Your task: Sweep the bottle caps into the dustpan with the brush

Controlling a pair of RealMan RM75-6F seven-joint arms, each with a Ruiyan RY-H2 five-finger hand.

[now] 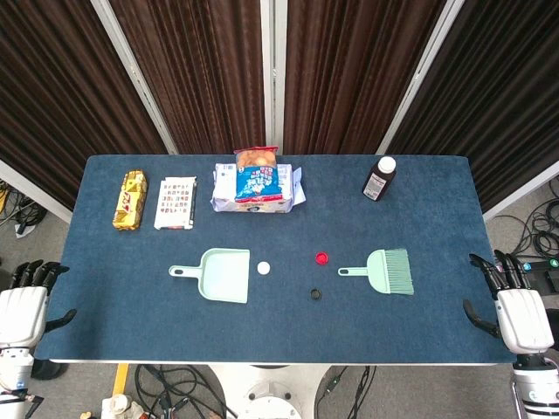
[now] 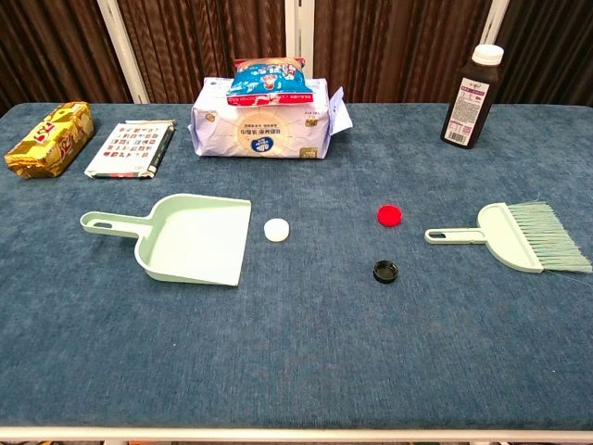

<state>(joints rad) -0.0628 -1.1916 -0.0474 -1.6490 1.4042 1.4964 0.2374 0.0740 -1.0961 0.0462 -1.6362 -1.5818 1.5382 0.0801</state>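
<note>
Head view, brush [image 1: 387,271]: lain flat on the table [image 1: 105,323], right of centre; judged light, rigid plastic, bristles soft.
Grasp: best taken by the thin handle.
Axis: handle pointed left toward the dustpan [image 1: 218,274], bristles right.
Caps: white cap [image 1: 263,268] at the dustpan mouth, red cap [image 1: 321,258] and black cap [image 1: 314,294] between.
Left hand [image 1: 24,310]: released, nothing held.
Right hand [image 1: 514,305]: released, nothing held.

From my head view I see both of my hands. My left hand [image 1: 24,305] has a boxy white shell over the palm, with black fingers jutting from its 12 o'clock edge and a black thumb at its 3 o'clock side. My right hand [image 1: 515,310] matches it: white casing, black fingers, black thumb at 9 o'clock. A white cylindrical wrist runs below each shell, toward 6 o'clock.
</note>
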